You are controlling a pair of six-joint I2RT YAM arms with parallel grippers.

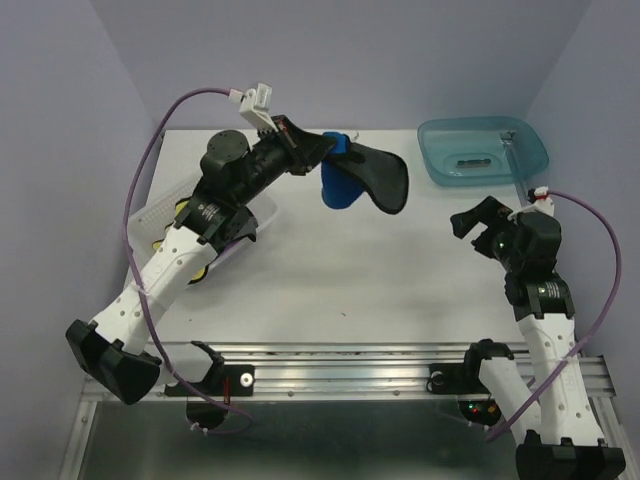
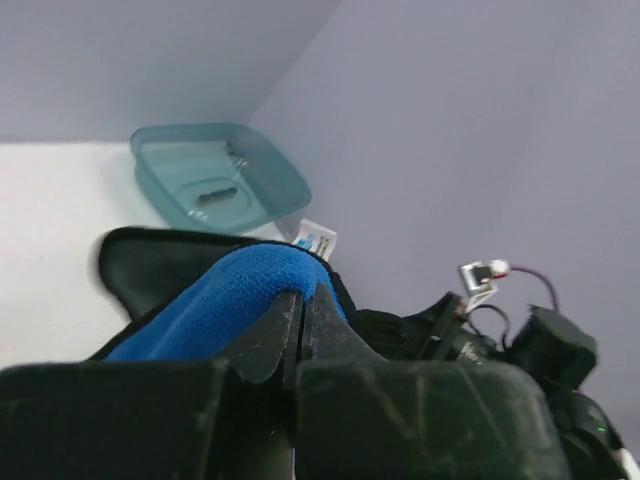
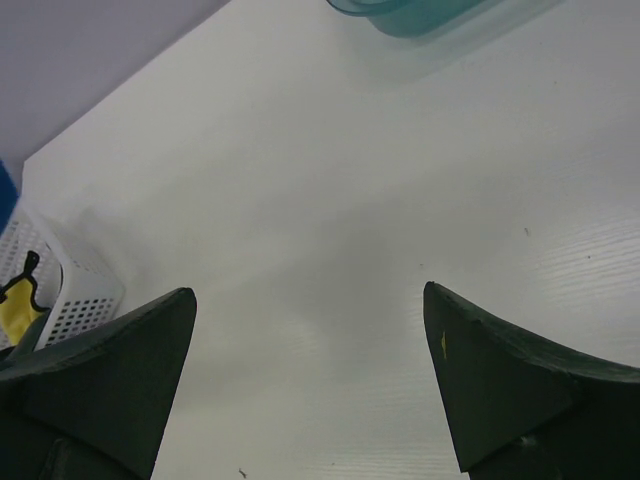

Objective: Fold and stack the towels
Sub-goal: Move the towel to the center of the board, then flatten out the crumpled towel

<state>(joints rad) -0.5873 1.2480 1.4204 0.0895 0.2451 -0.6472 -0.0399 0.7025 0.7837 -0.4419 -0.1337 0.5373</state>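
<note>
Black fingers of the left end effector [image 2: 302, 300] sit pressed together, pinching a fold of the towel [image 2: 235, 295]. The towel is blue, nappy fleece on one face and smooth black on the other, with rounded edges. A small white sewn-in tag [image 2: 315, 240] with blue print sticks up from its far edge; the writing is too small to read. From above, the towel hangs from the grip over the far middle of the desk [image 3: 400, 150], the black side flaring right.

Beyond it stands a teal translucent plastic bin [image 2: 285, 175], rectangular with rounded corners, at the far right corner.

The right end effector [image 3: 308, 300] hovers with its dark wedge-shaped fingers spread wide, nothing between them, over matte white desk. At far left is a white perforated basket [image 3: 70, 300] with something yellow [image 3: 15, 315] inside.
</note>
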